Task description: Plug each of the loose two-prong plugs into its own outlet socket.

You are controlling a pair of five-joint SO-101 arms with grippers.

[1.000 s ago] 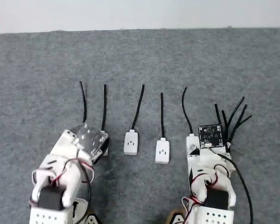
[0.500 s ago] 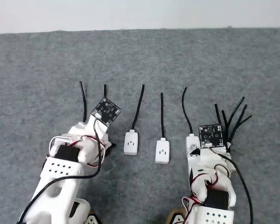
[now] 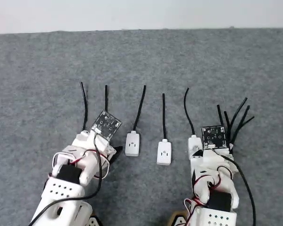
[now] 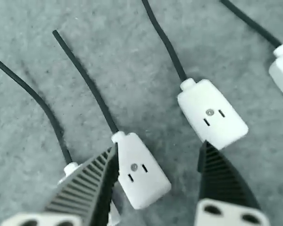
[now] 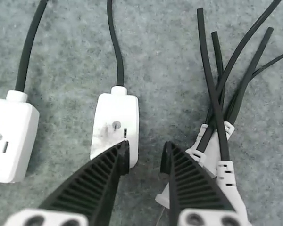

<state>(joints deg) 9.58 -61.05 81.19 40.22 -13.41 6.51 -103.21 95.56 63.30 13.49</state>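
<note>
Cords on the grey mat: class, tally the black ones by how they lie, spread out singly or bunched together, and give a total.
Single cords, spread in a row: 5
Bunched cords, beside the right arm: 5
Total: 10

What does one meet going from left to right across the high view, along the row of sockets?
left arm → first white socket → second white socket → third white socket → black cords of the loose plugs
</note>
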